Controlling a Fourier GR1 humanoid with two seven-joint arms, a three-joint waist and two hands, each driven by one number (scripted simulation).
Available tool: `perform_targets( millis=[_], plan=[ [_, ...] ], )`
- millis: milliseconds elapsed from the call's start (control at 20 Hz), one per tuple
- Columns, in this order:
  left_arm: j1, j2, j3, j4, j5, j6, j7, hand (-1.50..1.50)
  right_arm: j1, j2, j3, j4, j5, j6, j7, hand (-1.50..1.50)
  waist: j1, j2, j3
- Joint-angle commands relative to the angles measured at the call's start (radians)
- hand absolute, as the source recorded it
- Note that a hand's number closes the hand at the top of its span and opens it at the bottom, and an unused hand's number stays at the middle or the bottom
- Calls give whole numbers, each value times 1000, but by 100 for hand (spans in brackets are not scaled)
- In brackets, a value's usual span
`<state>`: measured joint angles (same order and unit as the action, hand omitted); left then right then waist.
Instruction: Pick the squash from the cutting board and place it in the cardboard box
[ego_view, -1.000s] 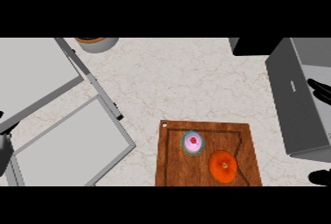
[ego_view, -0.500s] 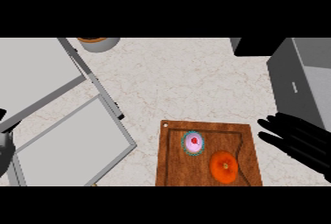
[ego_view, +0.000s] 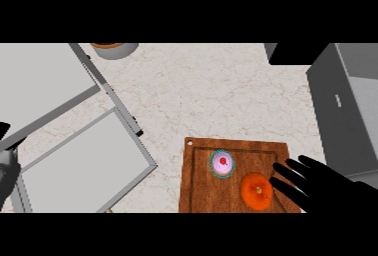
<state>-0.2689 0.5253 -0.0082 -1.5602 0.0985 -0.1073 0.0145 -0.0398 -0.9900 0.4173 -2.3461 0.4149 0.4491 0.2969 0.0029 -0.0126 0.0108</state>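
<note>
The squash (ego_view: 257, 191) sits on the cutting board (ego_view: 203, 190), near its bottom right corner. It is orange and looks almost round from up here, so I see no long side to line up with. A small pink and white thing (ego_view: 221, 163) lies just beside it, up and to the left.

My right hand (ego_view: 332, 192) is the near one. My fingers (ego_view: 289, 175) are straight and spread wide, and they hold nothing. They reach over the right edge of the board. The squash lies just to the left of my fingertips, very close. I cannot tell if one tip touches it yet.

My left hand (ego_view: 6, 167) only peeks in at the left edge, far from the squash, and I cannot tell how it is held. The big grey box (ego_view: 74, 165) with flat flaps is on that side, well apart from the board. I think that is where the squash goes.

Half a second ago my right hand was off to the right of the board. Now it has come down and left, over the board. The squash has not moved.
</note>
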Motion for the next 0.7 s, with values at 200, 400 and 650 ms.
perform_targets(
  millis=[200,400,650],
  plan=[
    [57,-102,-84,-29,-41,-11,-47,0,-101,174,237,21,114,82,271,-150,12,13,-13],
    [63,-140,-101,-30,-82,15,-43,0,-83,190,286,-1,196,74,317,-150,-6,9,-12],
    [-1,-128,-66,-20,-81,-9,5,0,-169,272,268,67,204,109,348,-150,-3,13,-11]
  ],
)
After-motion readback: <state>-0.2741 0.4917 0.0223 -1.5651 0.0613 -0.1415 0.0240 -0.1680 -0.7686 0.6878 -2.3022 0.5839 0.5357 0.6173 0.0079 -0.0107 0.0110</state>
